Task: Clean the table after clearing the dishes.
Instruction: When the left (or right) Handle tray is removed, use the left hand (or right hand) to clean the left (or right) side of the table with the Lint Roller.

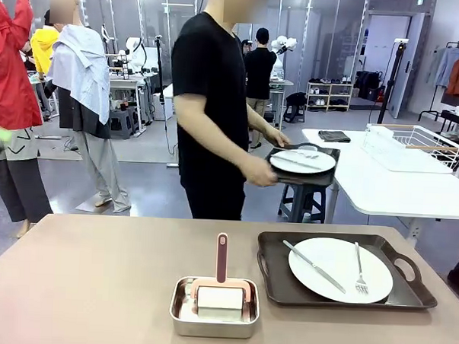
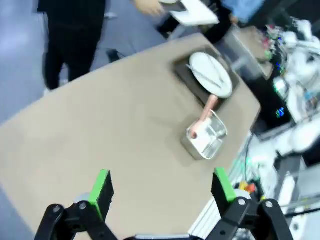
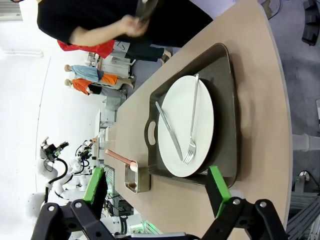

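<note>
Beige table (image 1: 95,288) is bearing one tray (image 1: 274,284) with its plate (image 1: 336,260) by the right edge, while a person (image 1: 214,87) is carrying the other tray (image 1: 320,179) away. Wiping, I judge, is waiting. Left hand (image 2: 161,180) and right hand (image 3: 156,175) are hovering released, empty.

Left tool (image 2: 162,186), right tool (image 3: 156,185): jaws wide apart

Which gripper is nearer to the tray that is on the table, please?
The right. The right gripper hovers open right at the edge of the tray; the left gripper is open over bare table much farther off, with the steel pan between it and the tray.
</note>
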{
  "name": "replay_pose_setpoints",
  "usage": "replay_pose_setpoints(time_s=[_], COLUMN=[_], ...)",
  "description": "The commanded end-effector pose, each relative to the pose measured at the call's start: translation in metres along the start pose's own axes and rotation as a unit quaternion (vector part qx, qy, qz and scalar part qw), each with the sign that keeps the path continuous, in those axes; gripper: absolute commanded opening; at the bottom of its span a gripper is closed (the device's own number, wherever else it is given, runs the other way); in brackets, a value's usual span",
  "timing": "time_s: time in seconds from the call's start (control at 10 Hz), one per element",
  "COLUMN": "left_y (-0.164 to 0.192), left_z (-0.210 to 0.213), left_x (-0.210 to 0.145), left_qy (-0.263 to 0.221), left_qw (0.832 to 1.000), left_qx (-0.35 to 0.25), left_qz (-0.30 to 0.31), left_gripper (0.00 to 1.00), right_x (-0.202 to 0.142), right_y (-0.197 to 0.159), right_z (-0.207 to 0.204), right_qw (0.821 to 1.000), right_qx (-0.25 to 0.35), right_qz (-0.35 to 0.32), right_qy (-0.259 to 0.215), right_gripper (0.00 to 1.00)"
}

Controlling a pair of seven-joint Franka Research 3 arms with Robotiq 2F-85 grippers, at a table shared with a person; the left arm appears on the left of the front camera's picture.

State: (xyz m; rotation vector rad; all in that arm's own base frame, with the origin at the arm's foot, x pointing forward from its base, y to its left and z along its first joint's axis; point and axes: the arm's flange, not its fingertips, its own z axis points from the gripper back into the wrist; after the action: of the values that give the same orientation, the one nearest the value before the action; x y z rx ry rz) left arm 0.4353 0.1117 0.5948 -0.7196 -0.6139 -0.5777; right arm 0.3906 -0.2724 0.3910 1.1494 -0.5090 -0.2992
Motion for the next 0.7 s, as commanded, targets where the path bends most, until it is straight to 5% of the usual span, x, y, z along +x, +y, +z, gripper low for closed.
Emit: replay_pose_setpoints(time_s=[0.0, 0.1, 0.4, 0.6], left_y=[-0.066, -0.109, -0.204, -0.209], left_z=[-0.1, -0.15, -0.246, -0.247], left_x=[0.029, 0.022, -0.017, -0.023], left_qy=[0.114, 0.173, 0.25, 0.228], left_qw=[0.977, 0.953, 0.887, 0.892], left_qx=[-0.03, -0.047, -0.079, -0.07], left_qz=[-0.179, -0.245, -0.381, -0.384], left_gripper=[1.0, 1.0, 1.0, 1.0], right_x=[-0.003, -0.003, -0.003, -0.003], right_y=[0.002, 0.002, 0.002, 0.002], right_z=[0.001, 0.001, 0.001, 0.001], right_qw=[1.0, 1.0, 1.0, 1.0], right_qx=[0.004, 0.004, 0.004, 0.004], right_qz=[0.001, 0.001, 0.001, 0.001], right_qy=[-0.001, -0.001, -0.001, -0.001], right_gripper=[1.0, 1.0, 1.0, 1.0])
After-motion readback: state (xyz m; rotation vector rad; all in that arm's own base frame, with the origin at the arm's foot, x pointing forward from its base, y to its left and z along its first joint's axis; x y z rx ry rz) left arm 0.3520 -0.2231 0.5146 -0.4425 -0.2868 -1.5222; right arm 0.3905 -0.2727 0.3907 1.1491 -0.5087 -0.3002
